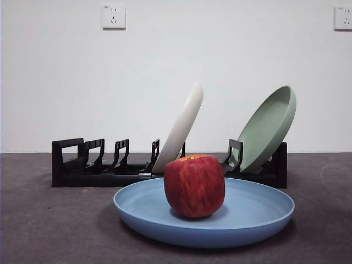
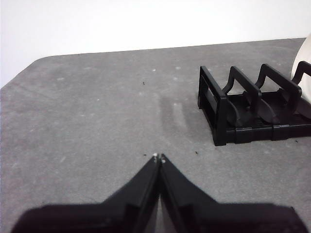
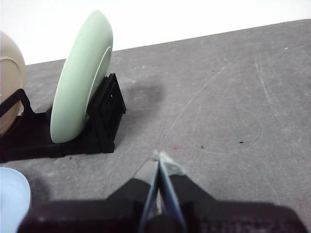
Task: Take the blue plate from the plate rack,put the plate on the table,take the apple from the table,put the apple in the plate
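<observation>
The blue plate [image 1: 247,217] lies flat on the table [image 1: 44,231], in front of the plate rack [image 1: 99,168], and the apple [image 1: 194,185] sits upright in it, a little left of the plate's middle, with its yellow-orange stem patch facing up. Behind it you can see the rack holding two other plates: a cream-white plate [image 1: 181,129] leaning to the right in a middle slot, and a pale green plate [image 1: 267,129] tilted the same way at the rack's right end. The slots at the left end of the rack hold nothing. Neither arm shows in your front view. Your left gripper [image 2: 159,158] hangs low over bare table with its two black jaws pressed together at the tips and gripping nothing; the looped end of the rack stands well apart from it. Your right gripper [image 3: 159,156] is also pinched closed and holding nothing, poised above the table near the rack's other end, where the green plate stands on edge. A sliver of the blue plate's rim shows at the corner of your right wrist view, close beside that arm.
</observation>
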